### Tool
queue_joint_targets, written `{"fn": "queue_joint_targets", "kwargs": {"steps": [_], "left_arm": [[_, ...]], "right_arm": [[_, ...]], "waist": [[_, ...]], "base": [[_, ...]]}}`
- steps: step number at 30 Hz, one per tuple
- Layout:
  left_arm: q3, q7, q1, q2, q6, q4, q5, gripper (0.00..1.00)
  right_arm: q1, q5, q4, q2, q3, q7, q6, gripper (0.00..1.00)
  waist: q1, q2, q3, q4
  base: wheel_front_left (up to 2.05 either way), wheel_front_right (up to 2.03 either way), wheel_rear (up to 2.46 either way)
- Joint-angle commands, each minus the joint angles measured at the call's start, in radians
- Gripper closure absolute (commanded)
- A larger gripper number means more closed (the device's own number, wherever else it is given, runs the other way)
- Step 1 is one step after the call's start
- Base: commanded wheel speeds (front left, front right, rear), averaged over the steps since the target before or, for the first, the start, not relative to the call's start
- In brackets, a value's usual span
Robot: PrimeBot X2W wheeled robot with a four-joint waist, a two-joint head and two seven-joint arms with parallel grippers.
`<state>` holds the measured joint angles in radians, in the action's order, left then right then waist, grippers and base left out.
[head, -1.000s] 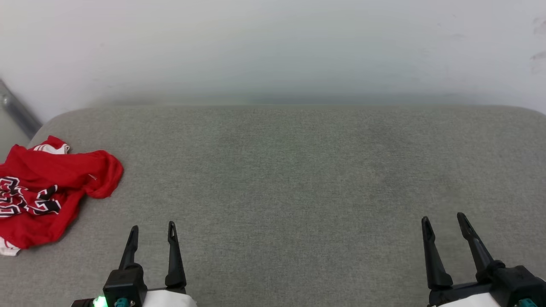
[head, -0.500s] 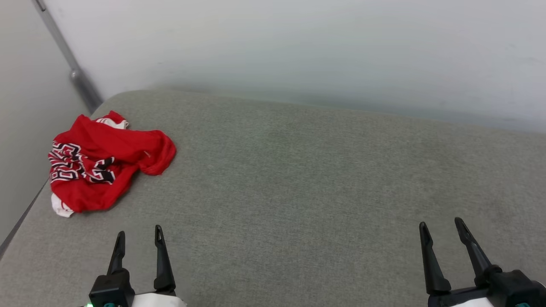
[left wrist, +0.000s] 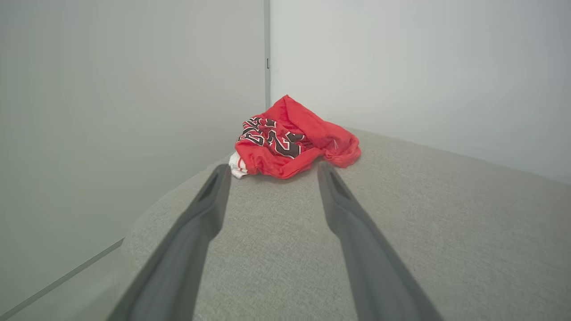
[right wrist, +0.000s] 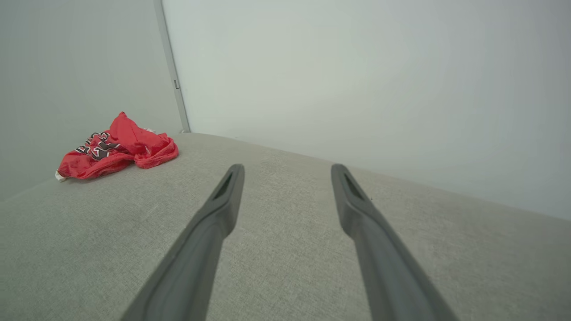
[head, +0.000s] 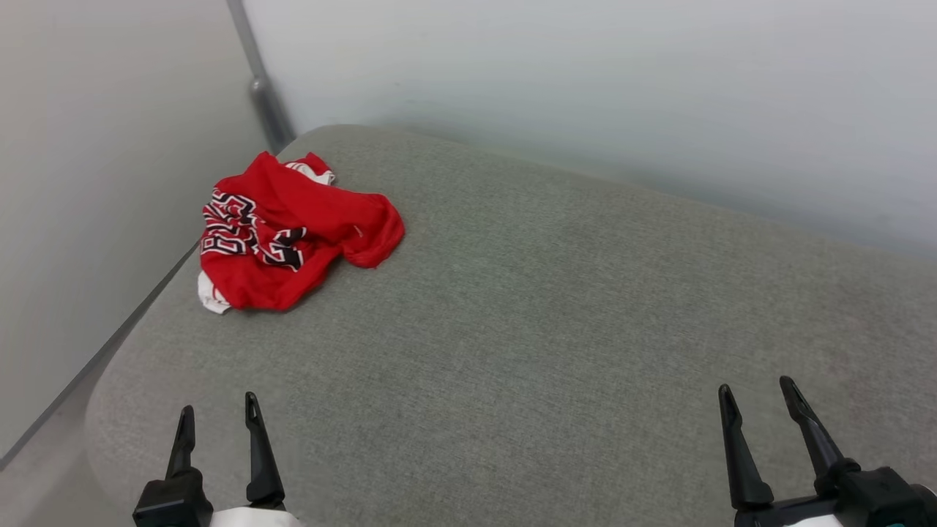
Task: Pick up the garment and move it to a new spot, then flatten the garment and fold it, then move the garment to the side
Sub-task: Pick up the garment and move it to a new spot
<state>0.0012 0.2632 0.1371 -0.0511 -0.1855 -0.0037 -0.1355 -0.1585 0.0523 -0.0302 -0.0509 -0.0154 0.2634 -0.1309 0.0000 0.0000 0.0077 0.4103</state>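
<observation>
The garment (head: 293,234) lies crumpled in a heap at the far left corner of the grey padded surface (head: 556,329). It is red with black, white-outlined lettering and a bit of white sleeve at its near end. My left gripper (head: 217,410) is open and empty near the front left edge, well short of the heap. In the left wrist view the garment (left wrist: 290,140) sits straight ahead beyond the left gripper (left wrist: 272,171). My right gripper (head: 756,391) stands open and empty at the front right; its wrist view has the garment (right wrist: 118,151) far off to the left of the right gripper (right wrist: 287,171).
Pale walls meet in a corner with a grey metal strip (head: 260,88) right behind the garment. The padded surface drops off at its rounded left edge (head: 110,380) beside my left gripper. Bare grey padding stretches across the middle and right.
The head camera has swung left, so the garment now sits further right and higher in the picture. Both grippers stay open, and the heap has not moved.
</observation>
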Motion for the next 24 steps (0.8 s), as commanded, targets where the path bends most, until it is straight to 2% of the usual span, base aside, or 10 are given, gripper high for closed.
{"fn": "queue_joint_targets", "kwargs": {"steps": [1, 7, 15, 20, 24], "left_arm": [[0.001, 0.002, 0.009, 0.001, -0.002, -0.002, 0.001, 0.00], [0.013, 0.002, 0.012, 0.001, 0.009, -0.006, -0.006, 0.00], [0.052, 0.002, -0.018, 0.001, 0.029, 0.023, -0.037, 0.00], [0.116, 0.002, -0.116, -0.019, 0.091, 0.069, -0.032, 0.00], [0.184, 0.002, -0.261, -0.046, 0.147, 0.122, -0.082, 0.00]], "right_arm": [[-0.001, -0.005, -0.003, 0.001, 0.000, 0.002, 0.000, 0.00], [-0.009, -0.010, -0.007, 0.001, 0.002, 0.002, 0.000, 0.00], [-0.003, -0.016, -0.012, 0.001, -0.004, 0.002, 0.000, 0.00], [0.012, -0.036, -0.021, 0.001, 0.004, 0.002, 0.000, 0.00], [0.035, -0.066, -0.034, 0.001, 0.013, 0.002, 0.000, 0.00]], "waist": [[0.0000, 0.0000, 0.001, 0.033], [0.0000, 0.0000, 0.002, 0.076], [0.0000, 0.0000, 0.015, 0.073], [0.0000, 0.0000, 0.047, 0.049], [0.0000, 0.0000, 0.103, 0.026]], "base": [[0.00, 0.00, 0.00], [0.00, 0.00, 0.00], [0.00, 0.00, 0.00], [0.00, 0.00, 0.00], [0.00, 0.00, 0.00]]}}
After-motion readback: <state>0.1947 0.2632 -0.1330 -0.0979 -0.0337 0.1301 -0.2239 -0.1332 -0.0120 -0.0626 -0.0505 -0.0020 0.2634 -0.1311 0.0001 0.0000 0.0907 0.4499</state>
